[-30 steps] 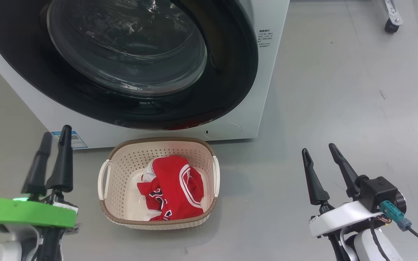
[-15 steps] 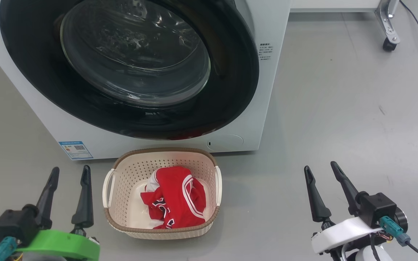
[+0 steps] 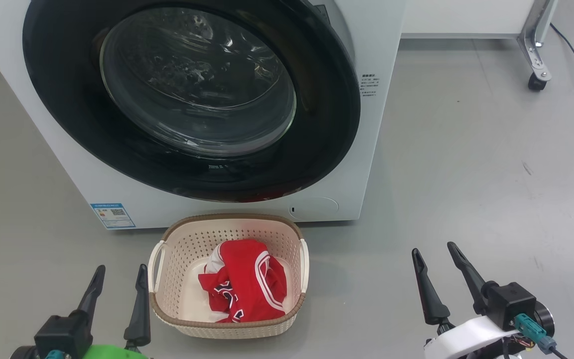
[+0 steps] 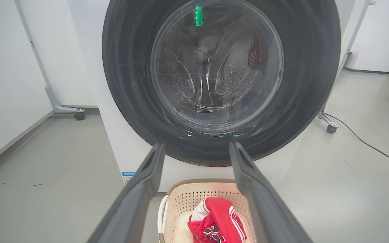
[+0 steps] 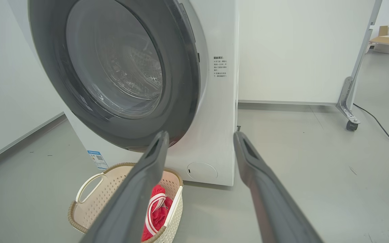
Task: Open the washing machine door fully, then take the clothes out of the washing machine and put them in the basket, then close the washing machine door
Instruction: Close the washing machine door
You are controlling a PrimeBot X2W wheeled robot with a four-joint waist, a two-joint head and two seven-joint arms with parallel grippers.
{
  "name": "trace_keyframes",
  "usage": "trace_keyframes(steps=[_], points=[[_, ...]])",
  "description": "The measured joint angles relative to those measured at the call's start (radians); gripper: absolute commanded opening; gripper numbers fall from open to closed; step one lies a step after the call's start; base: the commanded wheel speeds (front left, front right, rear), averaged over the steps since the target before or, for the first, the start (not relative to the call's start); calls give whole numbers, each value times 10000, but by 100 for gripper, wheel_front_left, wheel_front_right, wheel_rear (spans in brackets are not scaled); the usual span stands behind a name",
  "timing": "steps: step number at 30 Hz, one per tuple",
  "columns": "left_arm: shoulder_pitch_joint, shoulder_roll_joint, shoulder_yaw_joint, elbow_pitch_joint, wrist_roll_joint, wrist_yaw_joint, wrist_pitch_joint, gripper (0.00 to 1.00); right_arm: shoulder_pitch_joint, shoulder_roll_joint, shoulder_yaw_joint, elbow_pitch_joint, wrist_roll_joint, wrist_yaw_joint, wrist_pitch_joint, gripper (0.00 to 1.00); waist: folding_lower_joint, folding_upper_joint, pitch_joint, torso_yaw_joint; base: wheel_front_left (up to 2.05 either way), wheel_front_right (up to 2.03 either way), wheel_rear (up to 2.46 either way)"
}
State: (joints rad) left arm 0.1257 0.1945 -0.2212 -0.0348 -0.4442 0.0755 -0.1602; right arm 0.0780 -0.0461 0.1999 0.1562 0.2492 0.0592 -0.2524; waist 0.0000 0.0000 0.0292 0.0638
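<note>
From the head view, the left gripper [image 3: 122, 269] sits low over the grey floor [image 3: 466, 174] with its two dark fingers spread wide and nothing between them. The basket [image 3: 187, 244] stands just to its right, with the clothes [image 3: 247, 281] bundled red inside. The right gripper [image 3: 433, 249] is just as wide and empty, with the basket well off to its left. Ahead of both stands the washing machine [image 3: 381, 50]; the washing machine door [image 3: 327, 124] looks shut against its front, and a blue label [image 3: 112, 215] sits at its lower corner. In the left wrist view, the left gripper [image 4: 196, 144] points straight at the washing machine door [image 4: 302, 67], and the basket [image 4: 194, 197] with the clothes [image 4: 218, 219] lies low between its fingers. In the right wrist view, the right gripper [image 5: 200, 133] aims at the white front of the washing machine [image 5: 221, 118]. The washing machine door [image 5: 184, 84] is ahead and to its left, and the basket [image 5: 113, 182] with the clothes [image 5: 157, 209] is low beside its left finger.
</note>
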Motion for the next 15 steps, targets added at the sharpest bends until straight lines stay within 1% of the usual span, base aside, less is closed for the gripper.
trace_keyframes(steps=[5,8,15], points=[[28,-230,-33,104,33,92,-86,100,63,8,8,-12,-13,-17,0,100,0,0,-28,-1,0,0,0],[28,-245,-35,136,59,134,-86,100,128,8,33,-13,-13,-94,0,100,0,0,-44,-2,0,0,0],[32,-305,-27,228,274,211,-96,100,134,15,84,-8,-13,-96,0,100,0,0,-88,-34,0,0,0]])
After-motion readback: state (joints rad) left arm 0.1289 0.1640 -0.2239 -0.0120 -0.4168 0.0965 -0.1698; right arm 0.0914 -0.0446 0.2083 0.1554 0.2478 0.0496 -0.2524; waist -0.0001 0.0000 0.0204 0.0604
